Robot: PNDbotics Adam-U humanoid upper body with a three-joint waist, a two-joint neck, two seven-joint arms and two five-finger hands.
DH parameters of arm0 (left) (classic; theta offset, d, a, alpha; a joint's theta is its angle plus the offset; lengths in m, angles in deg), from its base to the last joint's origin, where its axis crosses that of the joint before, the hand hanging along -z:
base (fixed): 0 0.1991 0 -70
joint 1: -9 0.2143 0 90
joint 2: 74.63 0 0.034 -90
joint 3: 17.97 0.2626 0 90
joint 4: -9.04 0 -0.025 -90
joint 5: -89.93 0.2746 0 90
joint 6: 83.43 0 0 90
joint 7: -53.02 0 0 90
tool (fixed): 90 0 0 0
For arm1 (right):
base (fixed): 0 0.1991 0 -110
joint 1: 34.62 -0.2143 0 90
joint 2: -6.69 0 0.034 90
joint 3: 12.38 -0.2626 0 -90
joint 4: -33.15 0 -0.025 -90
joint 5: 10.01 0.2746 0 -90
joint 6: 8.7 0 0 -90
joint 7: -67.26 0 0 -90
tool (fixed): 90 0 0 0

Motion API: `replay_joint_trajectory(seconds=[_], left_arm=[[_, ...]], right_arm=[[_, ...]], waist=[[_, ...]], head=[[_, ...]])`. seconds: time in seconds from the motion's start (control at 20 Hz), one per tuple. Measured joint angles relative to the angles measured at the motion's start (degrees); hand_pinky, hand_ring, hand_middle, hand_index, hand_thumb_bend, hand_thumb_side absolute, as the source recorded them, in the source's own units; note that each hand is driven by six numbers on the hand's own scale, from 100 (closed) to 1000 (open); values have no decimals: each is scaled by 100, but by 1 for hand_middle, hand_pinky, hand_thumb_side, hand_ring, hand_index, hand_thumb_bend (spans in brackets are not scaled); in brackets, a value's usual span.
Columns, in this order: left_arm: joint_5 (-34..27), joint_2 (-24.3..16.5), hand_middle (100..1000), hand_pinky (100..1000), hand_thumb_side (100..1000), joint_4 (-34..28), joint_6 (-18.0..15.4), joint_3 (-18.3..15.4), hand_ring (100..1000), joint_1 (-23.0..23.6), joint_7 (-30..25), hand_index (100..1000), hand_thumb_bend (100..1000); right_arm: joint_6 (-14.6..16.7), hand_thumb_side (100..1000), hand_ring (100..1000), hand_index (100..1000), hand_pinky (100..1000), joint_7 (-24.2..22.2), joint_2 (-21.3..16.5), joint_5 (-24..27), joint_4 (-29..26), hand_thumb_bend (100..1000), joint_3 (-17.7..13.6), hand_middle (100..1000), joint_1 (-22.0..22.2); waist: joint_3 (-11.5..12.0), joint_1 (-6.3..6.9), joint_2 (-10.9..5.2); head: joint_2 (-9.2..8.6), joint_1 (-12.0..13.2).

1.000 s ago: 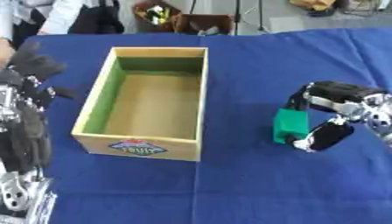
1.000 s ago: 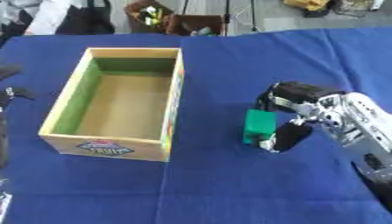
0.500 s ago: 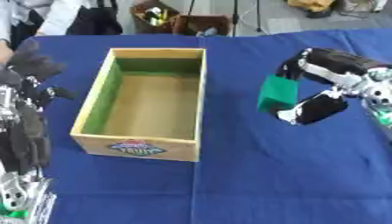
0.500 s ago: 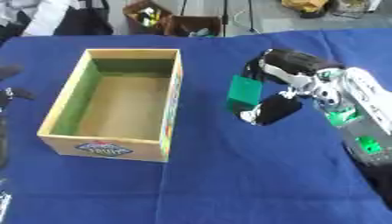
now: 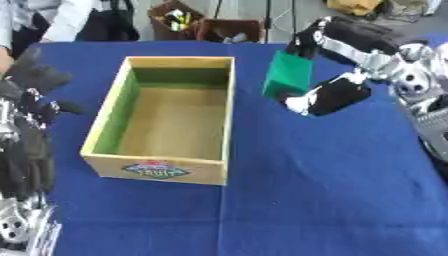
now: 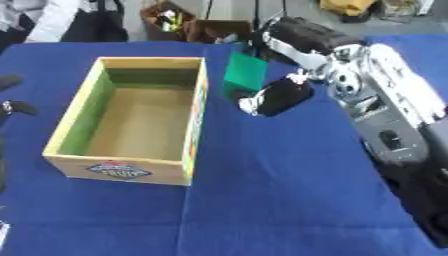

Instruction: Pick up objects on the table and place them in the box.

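Note:
A green block (image 5: 288,76) hangs in the air just right of the box, pinched between the fingers and thumb of my right hand (image 5: 335,95). The block sits near the box's far right corner, still outside the rim. The wooden box (image 5: 219,131) has green inner walls and a label on its front, and nothing shows on its brown floor. My left hand (image 5: 31,82) rests at the left edge beside the box, fingers relaxed and holding nothing.
Blue cloth (image 5: 324,190) covers the table. Beyond its far edge stand brown containers (image 5: 229,29) and dark clutter. My right forearm (image 6: 385,110) fills the right side in the right eye view.
My right hand has lifted the green block off the cloth and carried it up and left, toward the box's right wall. The left hand has stayed put.

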Motion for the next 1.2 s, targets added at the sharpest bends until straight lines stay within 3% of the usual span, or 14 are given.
replay_joint_trajectory(seconds=[0.4,0.8,1.2], left_arm=[[-10,0,879,485,980,0,15,6,743,10,-20,727,100],[-57,2,879,485,980,0,21,46,743,-4,-77,727,100],[-85,5,880,485,981,0,18,73,744,-40,-118,727,100]], right_arm=[[63,399,687,411,771,21,679,-211,394,100,20,337,-483],[113,387,687,410,778,247,1580,-639,1288,100,31,335,-831],[143,370,686,409,777,525,2180,-1111,2207,100,-12,334,-935]], waist=[[115,-42,-18],[245,-81,-18],[309,-100,17]], head=[[3,-74],[2,-176],[-4,-263]])
